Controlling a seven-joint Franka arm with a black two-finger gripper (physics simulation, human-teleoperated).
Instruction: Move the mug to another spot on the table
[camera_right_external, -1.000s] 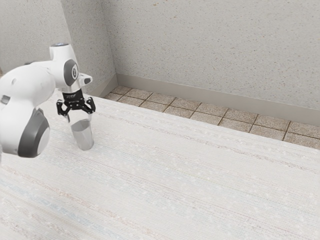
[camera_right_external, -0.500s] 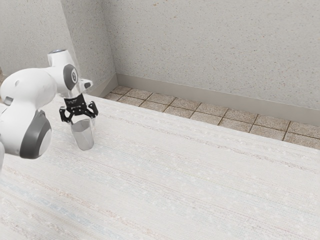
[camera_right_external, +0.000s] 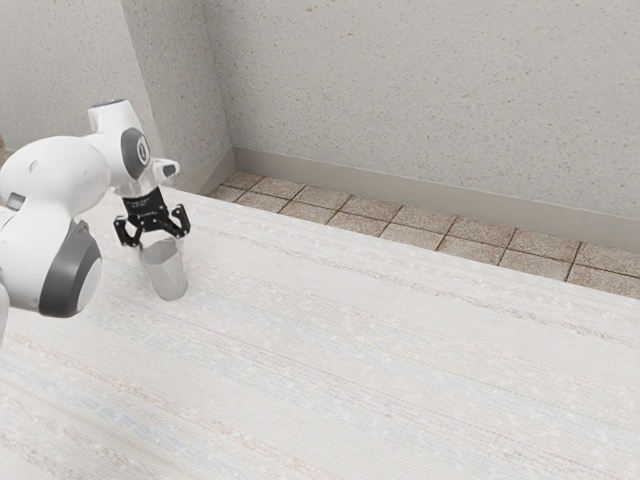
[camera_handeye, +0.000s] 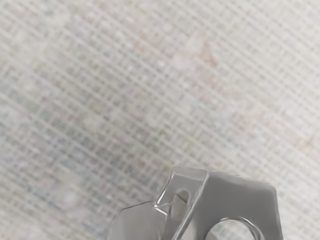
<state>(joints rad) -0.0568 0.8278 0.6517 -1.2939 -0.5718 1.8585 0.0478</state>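
A grey, glassy mug (camera_right_external: 165, 272) stands upright on the pale table (camera_right_external: 380, 350) near its far left corner in the exterior view. My gripper (camera_right_external: 151, 234) hangs directly over the mug's rim, a little toward the exterior view's left of its middle. Its black fingers (camera_right_external: 181, 222) are spread apart, and the gripper is open with nothing held. In the wrist view the mug (camera_handeye: 220, 205) sits just under my hand, with its handle loop (camera_handeye: 235, 231) showing against the woven table surface.
The table stretches wide toward the exterior view's right and front. A speckled wall corner (camera_right_external: 170, 90) stands close behind the arm. Beyond the table's far edge lies a brown tiled floor (camera_right_external: 450, 235).
My gripper came down toward the mug's rim, then shifted slightly toward the exterior view's left. The mug has stayed where it was.
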